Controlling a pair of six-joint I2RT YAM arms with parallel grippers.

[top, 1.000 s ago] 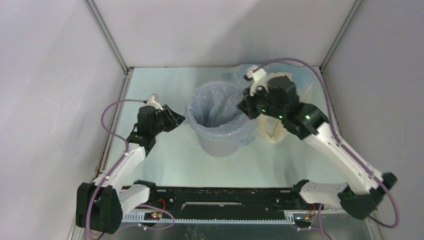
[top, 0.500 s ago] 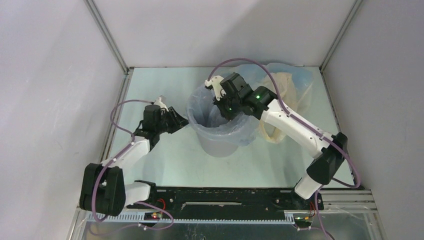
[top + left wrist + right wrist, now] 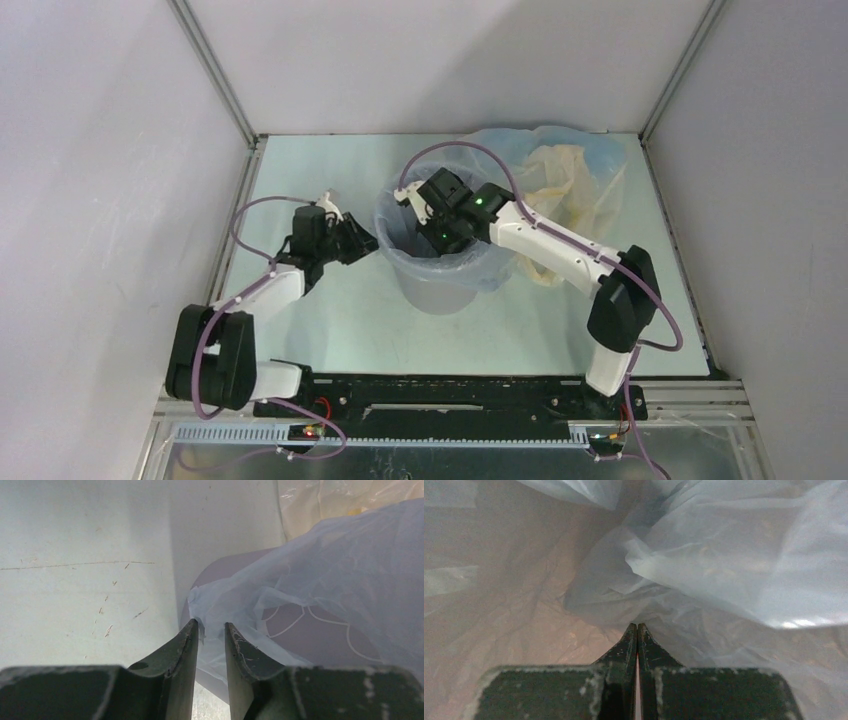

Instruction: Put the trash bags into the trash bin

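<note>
Black left claw (image 3: 370, 241), top view: at the rim of the light grey round plastic bin (image 3: 432, 290), mid-worktop (image 3: 330, 320).
Right claw (image 3: 440, 238): down in the bin's mouth.
Bags: three. A pale blue-grey film bag (image 3: 472, 262) lines the bin; a cream-yellow bag (image 3: 556, 172) and a pale blue bag (image 3: 602, 150) are heaped behind.
Left wrist view: claw narrowly parted, the film's edge between its tips.
Right wrist view: claw pressed together, tips against film.

Left arm (image 3: 262, 295): I see white links with black joints.
Right arm (image 3: 560, 255): same white and black, green lights glowing near my wrist.
Cables (image 3: 452, 146): purple, looped along both arms.
Left gripper (image 3: 210, 625): dark fingers, edges scuffed pale.
Right gripper (image 3: 637, 626): dark fingers, whitish wear on the housing.
Base rail (image 3: 450, 408): black, with small lights.
</note>
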